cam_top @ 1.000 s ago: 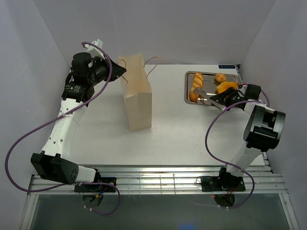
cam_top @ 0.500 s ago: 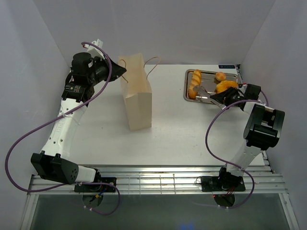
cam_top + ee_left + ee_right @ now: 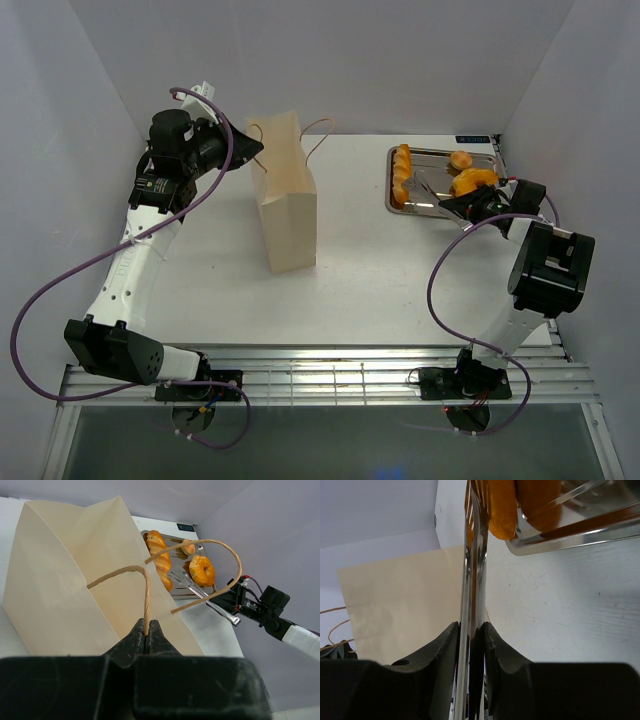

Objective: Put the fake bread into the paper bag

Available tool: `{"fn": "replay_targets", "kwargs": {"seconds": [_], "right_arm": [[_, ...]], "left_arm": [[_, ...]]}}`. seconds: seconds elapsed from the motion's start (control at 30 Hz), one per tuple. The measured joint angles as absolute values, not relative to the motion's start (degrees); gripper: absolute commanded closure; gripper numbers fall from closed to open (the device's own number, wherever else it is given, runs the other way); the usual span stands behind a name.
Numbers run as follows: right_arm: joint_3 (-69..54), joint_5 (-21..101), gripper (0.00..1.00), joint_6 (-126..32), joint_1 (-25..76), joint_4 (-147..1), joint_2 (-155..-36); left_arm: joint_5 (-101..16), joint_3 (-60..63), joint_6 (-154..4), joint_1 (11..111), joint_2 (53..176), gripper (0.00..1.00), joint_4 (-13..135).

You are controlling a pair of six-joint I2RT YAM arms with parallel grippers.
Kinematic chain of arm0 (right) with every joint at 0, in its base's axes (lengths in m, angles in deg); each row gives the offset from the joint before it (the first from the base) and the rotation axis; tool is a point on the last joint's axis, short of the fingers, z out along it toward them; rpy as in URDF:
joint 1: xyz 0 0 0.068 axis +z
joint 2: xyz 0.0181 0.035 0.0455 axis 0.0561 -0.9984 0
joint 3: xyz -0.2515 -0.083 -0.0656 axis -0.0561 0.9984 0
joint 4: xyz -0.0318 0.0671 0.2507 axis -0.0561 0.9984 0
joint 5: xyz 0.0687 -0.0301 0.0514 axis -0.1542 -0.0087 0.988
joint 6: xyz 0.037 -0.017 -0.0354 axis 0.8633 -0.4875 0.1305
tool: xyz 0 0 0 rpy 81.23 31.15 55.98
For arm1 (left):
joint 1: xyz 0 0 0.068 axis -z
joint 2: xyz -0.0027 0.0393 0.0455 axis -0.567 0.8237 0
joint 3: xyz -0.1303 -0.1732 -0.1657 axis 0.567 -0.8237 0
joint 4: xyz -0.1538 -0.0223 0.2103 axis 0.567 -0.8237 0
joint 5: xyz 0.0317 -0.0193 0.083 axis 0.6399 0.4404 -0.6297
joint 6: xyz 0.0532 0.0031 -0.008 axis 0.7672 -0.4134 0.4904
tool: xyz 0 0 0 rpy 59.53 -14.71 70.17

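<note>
From above, the paper bag (image 3: 285, 215) stands upright left of centre; the fake bread (image 3: 401, 175) lies in the tray (image 3: 432, 153) at far right. Left wrist: the left gripper (image 3: 146, 632) pinches the bag's cord handle (image 3: 146, 592). Right wrist: the right gripper (image 3: 471, 630) squeezes the tongs (image 3: 472, 570), blades pressed nearly together beside a loaf (image 3: 501, 510); whether they nip it, I cannot tell. Glossy, probably light and slippery, it wants clasping across its ridged middle.

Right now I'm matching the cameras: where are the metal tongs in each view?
Top external: tongs at right, reaching into the steel tray.
Left wrist: tongs right of centre, below the doughnut.
Right wrist: tongs upright at centre.
Shared landmark: paper bag.
</note>
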State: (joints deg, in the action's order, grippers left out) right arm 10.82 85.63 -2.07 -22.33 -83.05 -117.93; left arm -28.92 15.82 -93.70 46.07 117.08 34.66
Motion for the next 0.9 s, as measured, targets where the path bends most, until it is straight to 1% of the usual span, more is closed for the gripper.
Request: {"fn": "replay_targets", "kwargs": {"seconds": [0.2, 0.3, 0.4, 0.87, 0.9], "right_arm": [[10.8, 84.7, 0.92, -5.0, -22.3, -81.2, -117.4], [10.8, 84.5, 0.77, -6.6, -22.3, -80.1, -117.1], [10.8, 83.7, 0.72, -7.7, -22.3, -79.4, -117.1], [10.8, 82.6, 0.71, -9.2, -22.3, -77.7, -117.0], [10.8, 82.6, 0.72, -9.1, -22.4, -77.7, -116.8]], "left_arm": [[-28.9, 15.8, -93.7, 46.1, 117.1, 1.0, 34.7], [-28.9, 15.8, -93.7, 46.1, 117.1, 1.0, 34.7], [-28.8, 15.8, -93.8, 46.1, 117.1, 1.0, 34.7], [-28.7, 15.8, -94.1, 46.1, 117.1, 1.0, 34.7], [-28.7, 15.8, -94.1, 46.1, 117.1, 1.0, 34.7]]}}
